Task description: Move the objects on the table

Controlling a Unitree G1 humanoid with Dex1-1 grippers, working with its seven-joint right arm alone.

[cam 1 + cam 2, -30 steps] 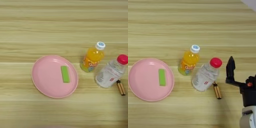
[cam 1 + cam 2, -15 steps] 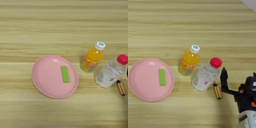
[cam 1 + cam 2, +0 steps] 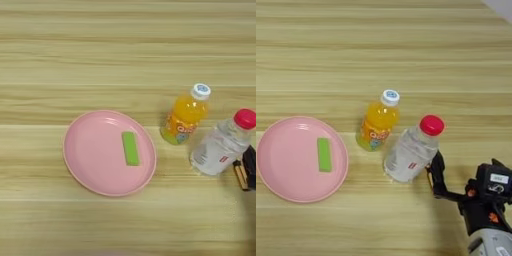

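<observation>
Light-wood table [image 3: 100, 45] with pale grain stripes carries a round pink plate [image 3: 90, 172] toward its left edge, with a small flat bright-green rectangular block [image 3: 131, 148] lying on the plate. A clear plastic water bottle with a red cap and white label [image 3: 413, 150] stands toward the right edge, just beside an orange juice bottle with a white cap [image 3: 377, 121]. The black two-fingered right gripper [image 3: 437, 175] sits just beside the water bottle's lower right side, over a small brown stick-like item [image 3: 240, 175]; I cannot tell whether its jaws are parted or closed.

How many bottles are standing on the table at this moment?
2. The orange juice bottle with a white cap stands right of the pink plate. The clear water bottle with a red cap stands just right of it, beside the right gripper. None appears hidden.
</observation>
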